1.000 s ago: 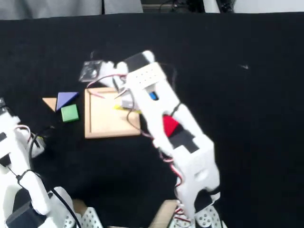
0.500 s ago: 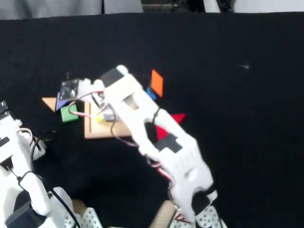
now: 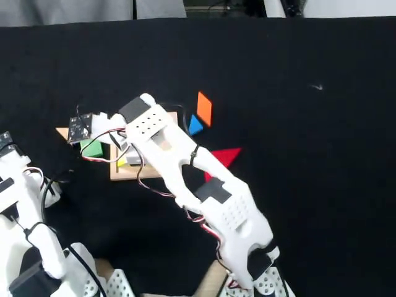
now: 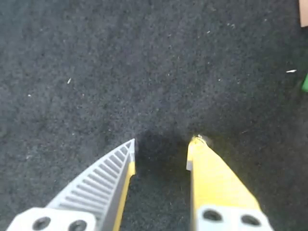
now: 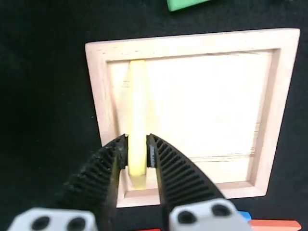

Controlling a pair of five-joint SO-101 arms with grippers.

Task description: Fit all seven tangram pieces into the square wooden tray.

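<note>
My right claw point(image 5: 137, 144) pinches the yellow piece point(image 5: 137, 103) on edge in the wooden tray point(image 5: 192, 47); left claw point(image 4: 161, 147) hangs parted.

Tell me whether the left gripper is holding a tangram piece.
No, the left gripper is open over the black cloth, with nothing between its fingers.

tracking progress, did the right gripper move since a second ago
Yes: gripping the yellow tangram piece, the right gripper shifted leftward in the high view across the square wooden tray, toward the green square piece.
</note>
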